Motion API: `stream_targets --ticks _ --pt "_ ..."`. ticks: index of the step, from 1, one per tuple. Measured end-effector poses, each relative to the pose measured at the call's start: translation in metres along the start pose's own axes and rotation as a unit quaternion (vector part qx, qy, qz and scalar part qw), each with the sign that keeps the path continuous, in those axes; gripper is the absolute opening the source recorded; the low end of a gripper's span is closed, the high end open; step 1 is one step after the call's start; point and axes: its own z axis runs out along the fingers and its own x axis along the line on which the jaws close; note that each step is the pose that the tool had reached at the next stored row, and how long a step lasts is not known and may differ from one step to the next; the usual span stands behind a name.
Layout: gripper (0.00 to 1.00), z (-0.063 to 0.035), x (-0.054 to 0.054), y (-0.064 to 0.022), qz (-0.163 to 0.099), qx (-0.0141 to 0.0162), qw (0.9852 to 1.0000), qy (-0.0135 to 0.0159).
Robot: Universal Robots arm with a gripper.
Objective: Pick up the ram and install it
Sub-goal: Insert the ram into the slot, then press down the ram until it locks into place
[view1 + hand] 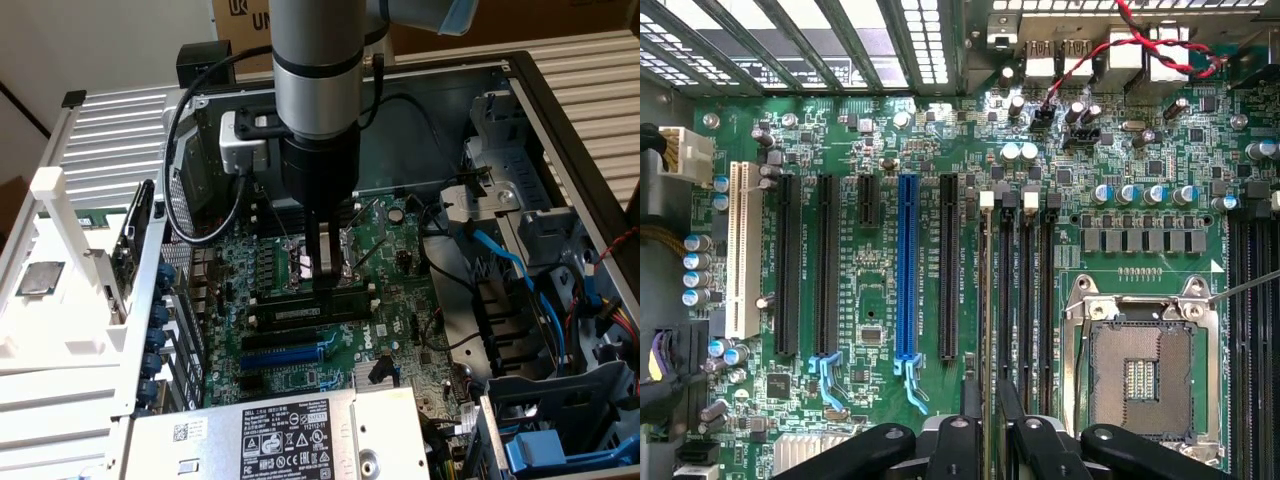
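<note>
Motherboard [890, 130]: green board, slight sheen. Ram [305, 312]: matt dark chips, pale label, likely paper. Blue expansion slot [906, 270]: glossy plastic. CPU socket frame [1140, 305]: bare bright metal. Case wall [480, 90]: dull grey sheet metal. Arm [315, 80]: satin silver metal.

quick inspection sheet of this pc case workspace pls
surface: motherboard in an open case, CPU socket empty
job's things: ram with pale label, standing in the memory slots under the gripper; seating unclear
clutter: nothing seen
grippers: gripper low at the ram, beside the socket
cables: black cable loops off the wrist; blue cables at the exterior view's right
surroundings: white rack at the exterior view's left, holding a chip
</note>
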Motion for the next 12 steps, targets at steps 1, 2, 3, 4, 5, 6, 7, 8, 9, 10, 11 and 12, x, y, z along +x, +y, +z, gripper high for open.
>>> stream_targets --ticks 1,2,3,4,5,6,7,8,9,10,11,12 --pt "0.21 -0.0015 0.0001 0.0001 0.0 0.0 1.0 0.0" --pt "0.21 -0.0027 0.0001 0.0001 0.0 0.0 1.0 0.0" --pt "0.21 -0.0033 0.0001 0.0001 0.0 0.0002 1.0 0.0" --pt "0.21 -0.0034 0.0001 0.0002 0.0 0.0001 1.0 0.0" --pt "0.21 -0.0033 0.0001 0.0002 0.0 0.0001 1.0 0.0" --pt "0.21 -0.0033 0.0001 0.0001 0.0 0.0002 1.0 0.0" --pt "0.21 -0.0034 0.0001 0.0001 0.0 0.0001 1.0 0.0" --pt "0.21 -0.0033 0.0001 0.0001 0.0 0.0002 1.0 0.0" --pt "0.21 -0.0034 0.0001 0.0002 0.0 0.0001 1.0 0.0001" --pt "0.21 -0.0034 0.0001 0.0001 0.0 0.0001 1.0 0.0001" --pt "0.21 -0.0034 0.0001 0.0001 0.0 0.0001 1.0 0.0001" --pt "0.21 -0.0034 0.0001 0.0002 0.0 0.0001 1.0 0.0001"
